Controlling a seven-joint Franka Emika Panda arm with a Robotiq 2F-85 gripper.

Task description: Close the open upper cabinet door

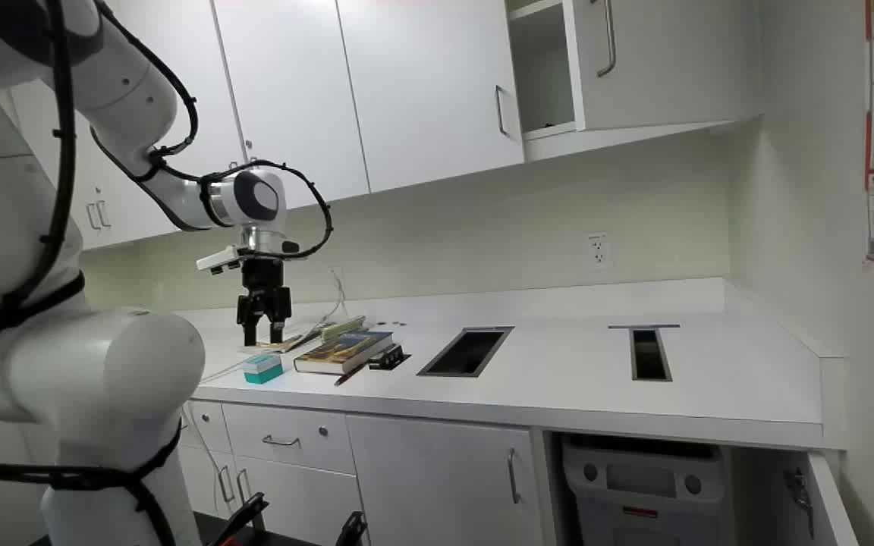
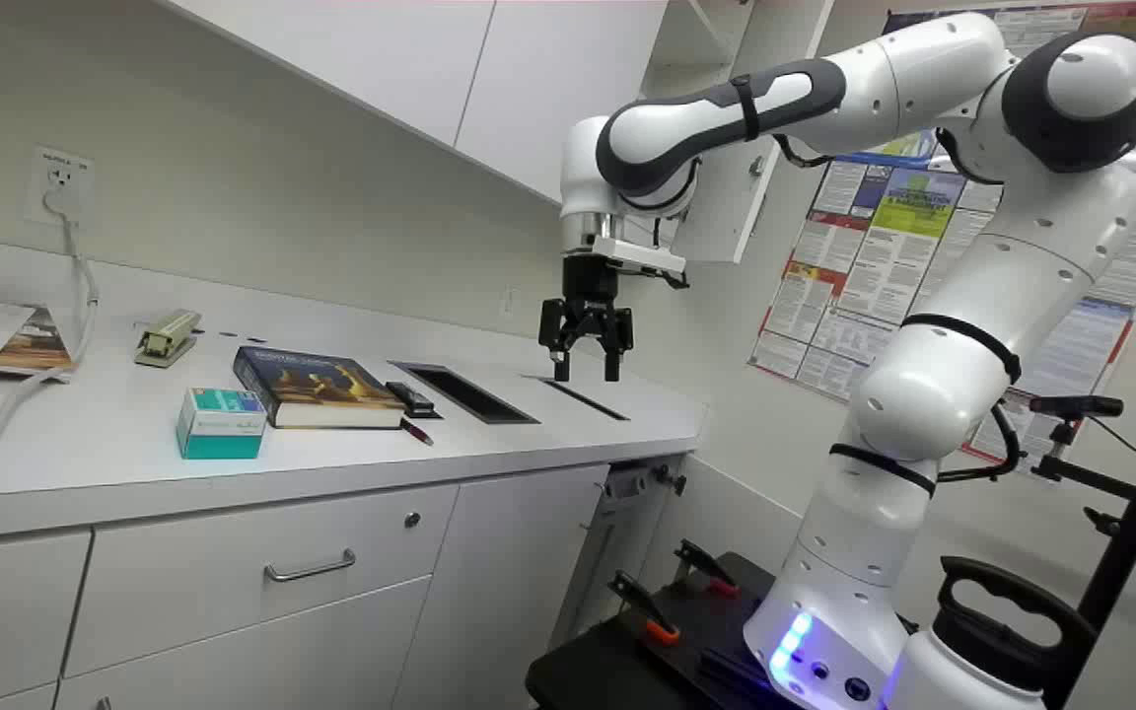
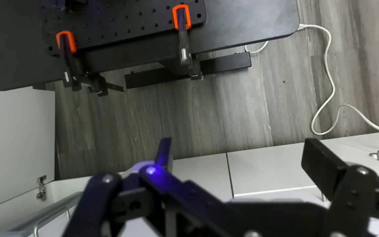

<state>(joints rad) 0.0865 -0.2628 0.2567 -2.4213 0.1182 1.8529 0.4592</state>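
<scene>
The upper cabinet door point(image 1: 668, 68) is a flat white panel with a silver bar handle point(image 1: 608, 38). It stands open at the right end of the wall cabinets, and a shelf space point(image 1: 539, 76) shows beside it. It also shows in an exterior view point(image 2: 721, 217), partly hidden behind the arm. My gripper point(image 1: 264, 335) points down over the floor in front of the counter, well away from the door and lower than it. It also shows in an exterior view point(image 2: 588, 370). In the wrist view, its fingers point(image 3: 239, 144) are wide apart with nothing between them. The door is out of the wrist view.
A book point(image 1: 346, 352), a teal and white box point(image 1: 262, 368) and a stapler point(image 2: 167, 337) lie on the counter point(image 1: 558, 394). The counter has two cut-outs, one large point(image 1: 467, 353). A lower cabinet door point(image 1: 831, 500) stands open. Clamps point(image 3: 183, 39) sit on the black robot table point(image 3: 242, 19).
</scene>
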